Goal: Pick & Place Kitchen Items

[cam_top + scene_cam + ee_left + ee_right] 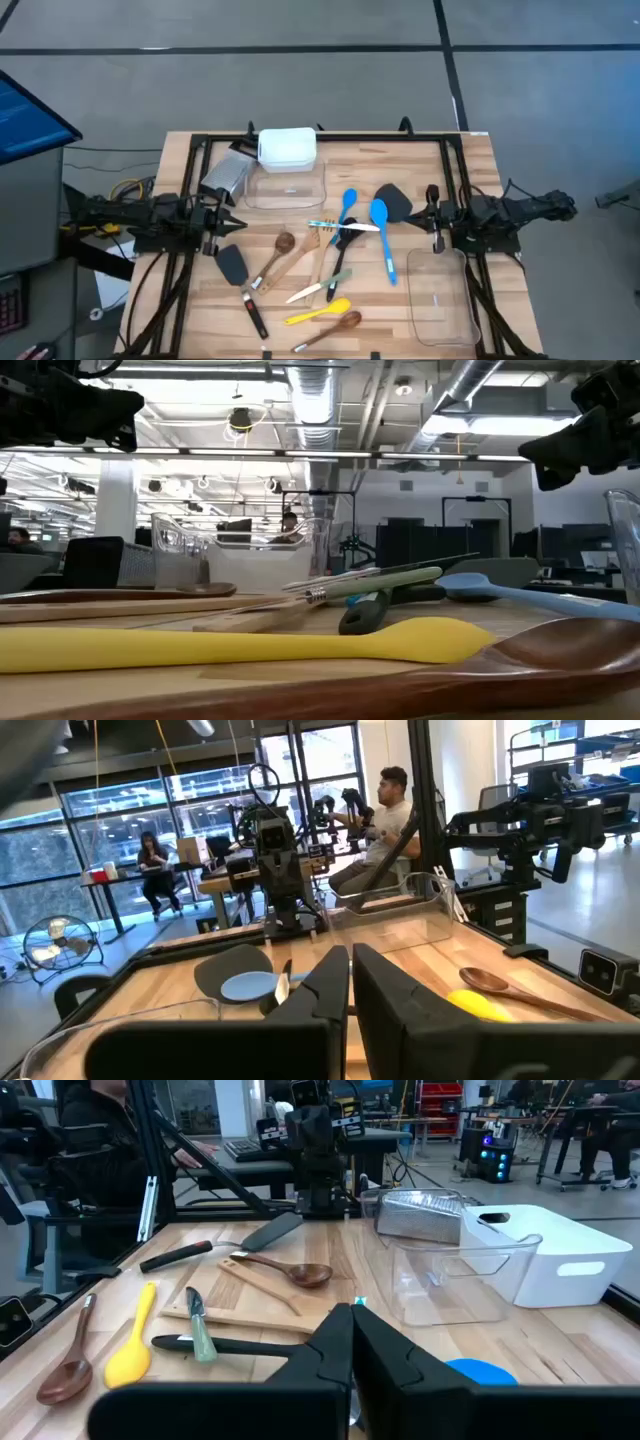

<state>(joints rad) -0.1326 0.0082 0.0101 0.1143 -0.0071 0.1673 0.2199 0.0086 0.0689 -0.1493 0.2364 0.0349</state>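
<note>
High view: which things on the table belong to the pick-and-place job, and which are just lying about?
Job: blue spoons, yellow spoon, black spatulas, wooden spoons, knives.

Lying about: clear tubs, white tub, metal grater.

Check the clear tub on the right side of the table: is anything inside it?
The clear tub looks empty in the high view; only wood grain shows through its bottom. The right gripper hovers just beyond its far end, covering none of its inside. The low view shows only an edge.

Utensils lying flat, scattered mid-table: blue spoons (379, 218), black spatulas (232, 264), wooden spoons (283, 243), yellow spoon (318, 313), small knife (322, 288).
</note>
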